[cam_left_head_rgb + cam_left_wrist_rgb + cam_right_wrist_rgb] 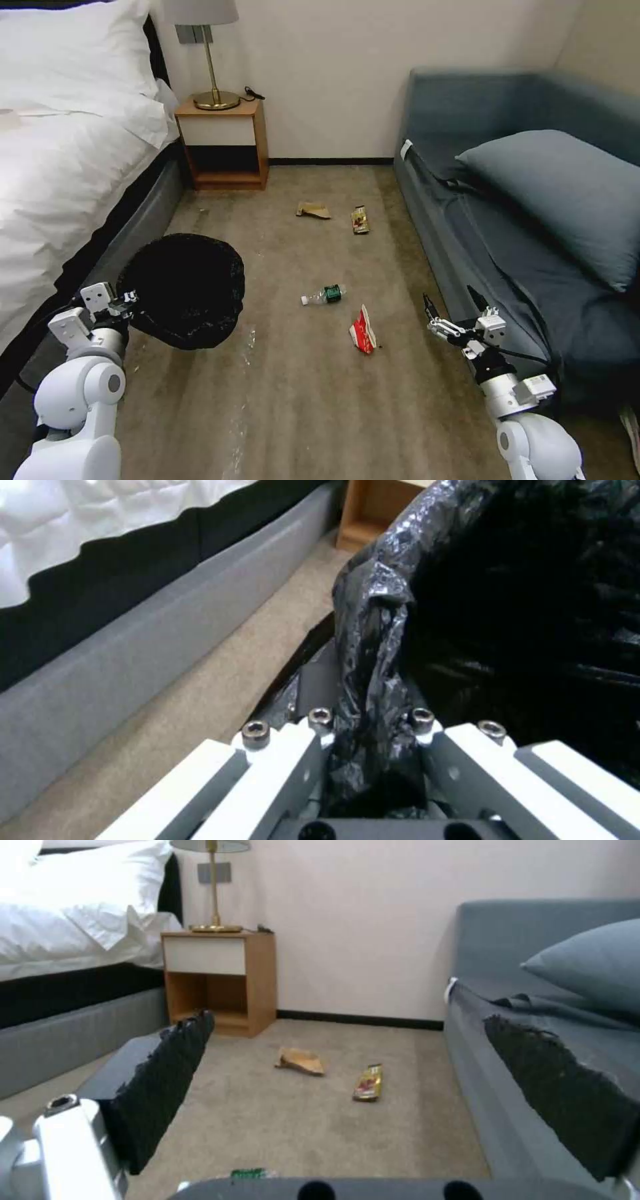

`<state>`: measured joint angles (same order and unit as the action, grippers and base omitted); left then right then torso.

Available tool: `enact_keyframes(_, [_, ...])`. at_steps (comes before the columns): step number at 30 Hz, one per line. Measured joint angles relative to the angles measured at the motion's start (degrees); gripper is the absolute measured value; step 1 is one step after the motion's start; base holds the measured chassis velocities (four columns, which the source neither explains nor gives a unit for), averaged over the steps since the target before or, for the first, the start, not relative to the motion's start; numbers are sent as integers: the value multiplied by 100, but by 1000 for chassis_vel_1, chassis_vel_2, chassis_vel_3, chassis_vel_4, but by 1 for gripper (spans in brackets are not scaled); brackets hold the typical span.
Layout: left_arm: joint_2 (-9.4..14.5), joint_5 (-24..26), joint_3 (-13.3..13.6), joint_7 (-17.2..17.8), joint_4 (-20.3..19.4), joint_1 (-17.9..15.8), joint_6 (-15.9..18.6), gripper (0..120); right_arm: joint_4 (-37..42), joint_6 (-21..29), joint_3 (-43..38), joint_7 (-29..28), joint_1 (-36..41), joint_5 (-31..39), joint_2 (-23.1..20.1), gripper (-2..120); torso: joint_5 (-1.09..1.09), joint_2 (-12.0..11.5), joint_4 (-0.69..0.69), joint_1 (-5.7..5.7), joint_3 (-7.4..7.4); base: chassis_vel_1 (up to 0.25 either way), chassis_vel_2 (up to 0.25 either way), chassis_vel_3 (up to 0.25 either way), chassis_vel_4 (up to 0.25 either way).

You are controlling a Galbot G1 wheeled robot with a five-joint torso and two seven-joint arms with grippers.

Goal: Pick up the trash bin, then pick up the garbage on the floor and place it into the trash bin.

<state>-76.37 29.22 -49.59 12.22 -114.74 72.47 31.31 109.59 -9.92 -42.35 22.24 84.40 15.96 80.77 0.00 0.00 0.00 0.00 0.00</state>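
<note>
My left gripper is shut on the rim of the trash bin, which hangs above the floor beside the bed with its black bag showing. In the left wrist view the fingers pinch the bag-covered rim of the bin. The garbage lies on the carpet: a clear bottle, a red-and-white wrapper, a brown-gold wrapper and a tan paper scrap. My right gripper is open by the sofa's edge, right of the red wrapper. Between its pads I see the scrap and the gold wrapper.
A bed with white linen runs along the left. A wooden nightstand with a lamp stands against the far wall. A blue-grey sofa with a pillow lines the right. The carpet strip between them is open.
</note>
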Motion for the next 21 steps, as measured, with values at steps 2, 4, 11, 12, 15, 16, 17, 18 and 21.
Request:
enact_keyframes(2, [0, 2, 0, 8, 1, 0, -4, 3, -6, 0, 1, 0, 2, -1, 0, 100, 0, 0, 0, 0, 0, -99, 89, 100, -110])
enact_keyframes(4, [-2, 7, 5, 38, 2, -2, -8, 3, -13, -1, 2, 6, 3, -1, 0, 100, 0, 0, 0, 0, 0, -80, 109, 95, -95])
enact_keyframes(11, [-16, 11, 37, 127, -2, -36, -18, 3, -6, -9, 18, 40, 42, 1, 1, 100, 0, 0, 0, 0, 0, -87, 90, 94, -99])
enact_keyframes(12, [-19, 11, 40, 130, -7, -37, -18, 3, -5, -12, 20, 46, 49, 0, 4, 100, 0, 0, 0, 0, 0, -100, 102, 85, -99])
enact_keyframes(15, [-20, 11, 41, 133, -13, -37, -19, 3, -3, -20, 24, 54, 63, -9, 12, 100, 0, 0, 0, 0, 0, -105, 103, 99, -112])
enact_keyframes(16, [-19, 11, 36, 133, -14, -37, -19, 3, -3, -29, 24, 56, 73, -21, 13, 100, 0, 0, 0, 0, 0, -113, 106, 106, -93])
enact_keyframes(17, [-6, 16, 21, 132, -15, -36, -19, 3, -3, -37, 24, 57, 84, -24, 11, 100, 0, 0, 0, 0, 0, -113, 82, 89, -93])
enact_keyframes(18, [-6, 16, 21, 132, -15, -36, -19, 3, -3, -37, 24, 57, 84, -24, 11, 100, 0, 0, 0, 0, 0, -113, 82, 89, -93])
enact_keyframes(21, [16, 32, -12, 129, -16, -32, -19, 3, 0, -38, 21, 63, 94, -2, 8, 100, 1, 0, 0, 0, 0, -107, 83, 103, -94])
